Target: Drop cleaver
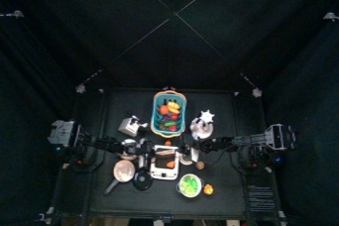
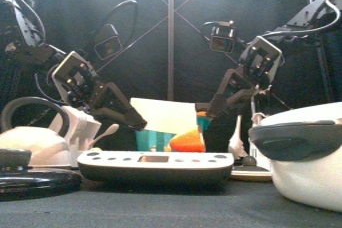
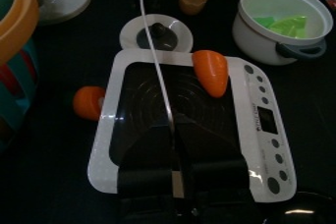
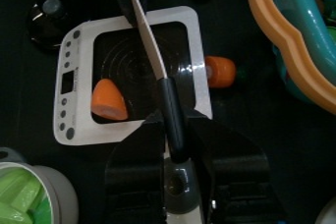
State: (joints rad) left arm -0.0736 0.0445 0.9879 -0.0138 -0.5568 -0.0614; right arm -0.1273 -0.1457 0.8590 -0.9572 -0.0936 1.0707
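The cleaver [image 4: 155,81] hangs over the white induction cooktop [image 4: 82,90]. Its silver and black handle [image 4: 178,174] lies between my right gripper's [image 4: 179,194] jaws, which are shut on it, and the blade runs away across the cooktop. In the left wrist view a thin silver blade edge [image 3: 160,81] runs from between my left gripper's [image 3: 178,181] jaws across the cooktop [image 3: 269,120]; they look shut on it. In the front view a pale flat blade [image 2: 164,115] shows between the left gripper [image 2: 120,110] and the right gripper [image 2: 214,102].
An orange toy piece [image 3: 210,71] lies on the cooktop and another [image 3: 88,100] beside it. A white pot with green contents [image 3: 280,20] stands nearby. A basket of toy food [image 1: 169,113] is behind the cooktop. A kettle [image 2: 40,137] and a pan lid [image 2: 34,182] stand front left.
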